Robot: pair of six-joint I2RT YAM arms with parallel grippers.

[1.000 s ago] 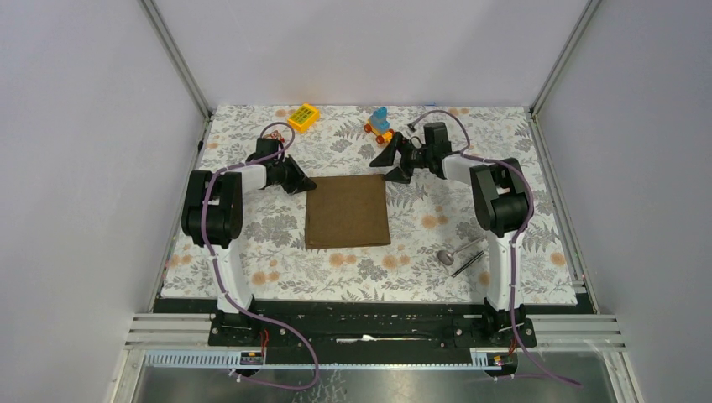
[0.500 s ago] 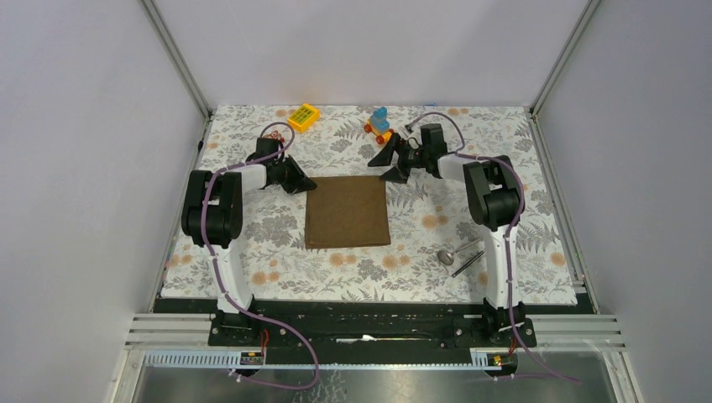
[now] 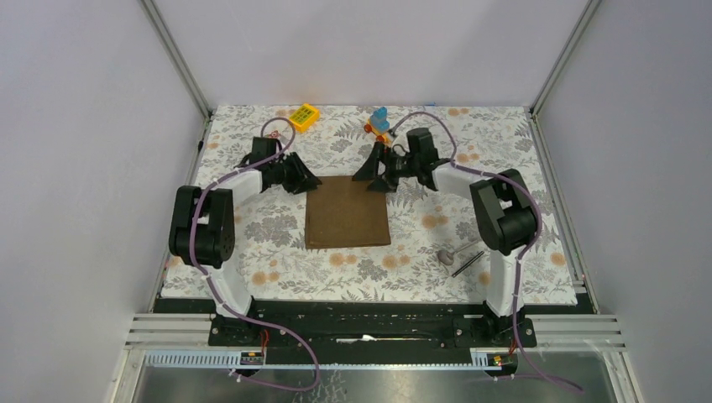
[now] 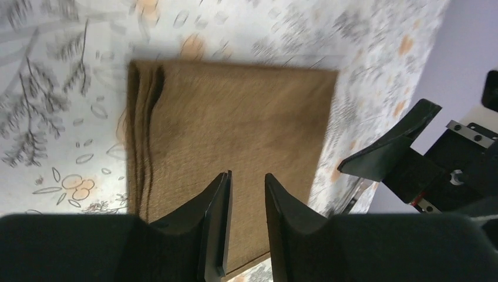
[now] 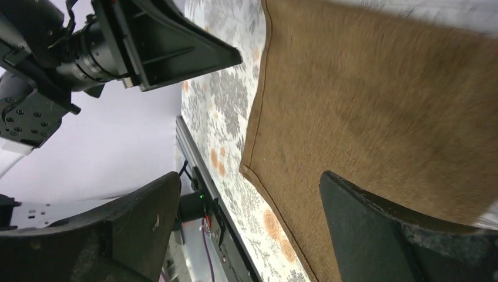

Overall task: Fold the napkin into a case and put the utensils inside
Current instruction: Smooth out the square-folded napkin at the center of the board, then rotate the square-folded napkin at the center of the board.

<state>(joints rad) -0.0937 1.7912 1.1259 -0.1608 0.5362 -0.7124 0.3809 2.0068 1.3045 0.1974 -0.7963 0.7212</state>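
The brown napkin [image 3: 347,210] lies flat, folded into a square, in the middle of the floral tablecloth. My left gripper [image 3: 309,183] is at its far left corner; in the left wrist view the jaws [image 4: 246,182] stand a narrow gap apart over the napkin [image 4: 235,117], with nothing between them. At the far right corner my right gripper [image 3: 374,178] is wide open, and the napkin [image 5: 376,106] lies below its gripper [image 5: 249,182]. The silver spoon [image 3: 449,252] and the dark stick utensil [image 3: 468,263] lie near the right arm, apart from the napkin.
A yellow toy block [image 3: 303,117] and a blue-and-orange toy [image 3: 379,124] sit at the far edge of the tablecloth [image 3: 252,243], the blue one just behind my right gripper. Grey walls close in the left, right and back.
My right gripper has swung left to the napkin's far right corner. The left gripper has shifted slightly right and its jaws have parted a little. The napkin has not moved.
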